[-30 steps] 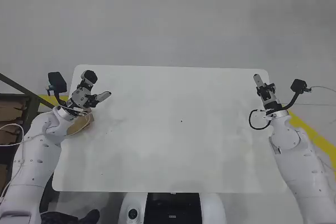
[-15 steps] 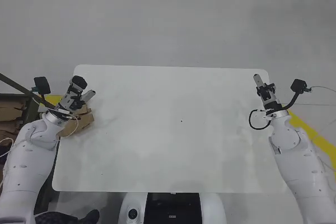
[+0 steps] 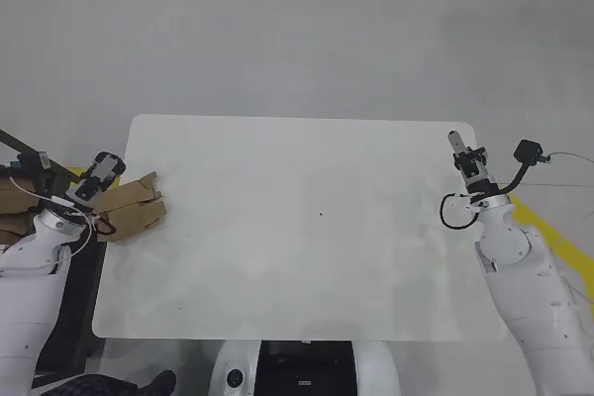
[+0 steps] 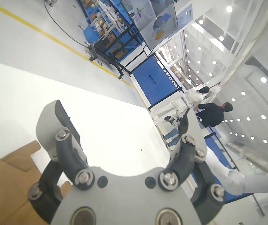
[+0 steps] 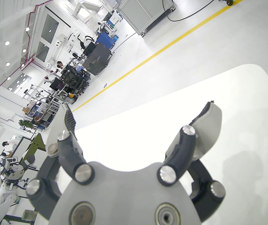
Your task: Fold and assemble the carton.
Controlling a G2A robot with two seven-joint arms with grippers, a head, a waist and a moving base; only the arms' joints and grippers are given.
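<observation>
Left hand (image 4: pixel 122 112) wide open and empty, at the left edge of the worktop (image 3: pixel 317 247). Carton (image 3: pixel 134 206) sits just beside it, looks flat, overhanging that edge. No folds visible, so all assembly is left. Right hand (image 5: pixel 136 110) wide open, empty, by the far right corner. Versus earlier: left arm has pulled back outward off the carton, right arm unmoved.

Bright, even light falls from above on the white table (image 3: pixel 307 178), leaving only faint shadows in the top view. In the left wrist view round ceiling lamps (image 4: pixel 229 8) glare and the table washes out to white. Both wrist views bow straight lines near their edges.
</observation>
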